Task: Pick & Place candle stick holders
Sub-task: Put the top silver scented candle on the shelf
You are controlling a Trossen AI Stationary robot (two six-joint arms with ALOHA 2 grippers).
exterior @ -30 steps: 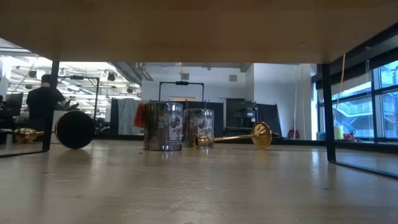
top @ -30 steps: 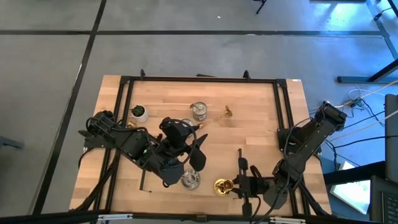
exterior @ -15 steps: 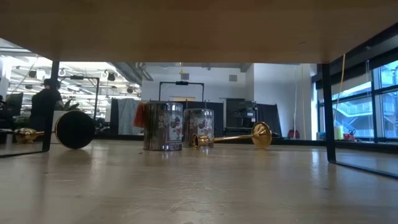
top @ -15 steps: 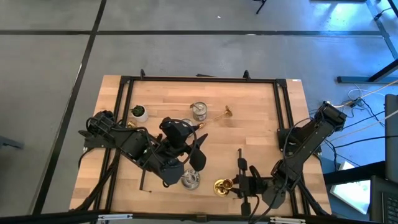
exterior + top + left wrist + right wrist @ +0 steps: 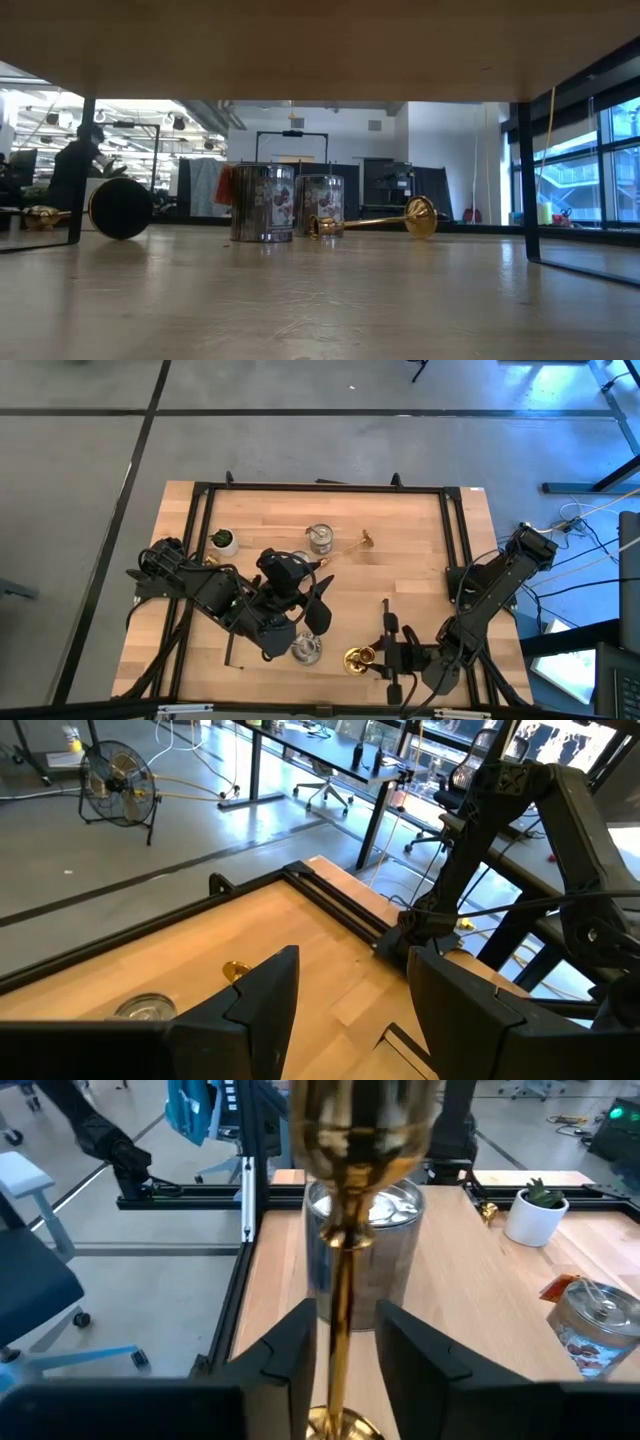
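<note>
A gold holder stands upright near the table's front edge. My right gripper is open and level. Its fingers stand on either side of the holder's slim stem, with a gap showing on each side. A squat silver canister stands just left of the gold one and shows behind it in the right wrist view. My left gripper is open and empty above the table's middle. Another gold holder lies on its side at the back. A silver canister stands beside it.
A small potted plant stands at the back left. A second silver canister stands near the lying gold one. A third gold holder lies at the left by the left arm. A black frame rims the table. A person is in the room behind.
</note>
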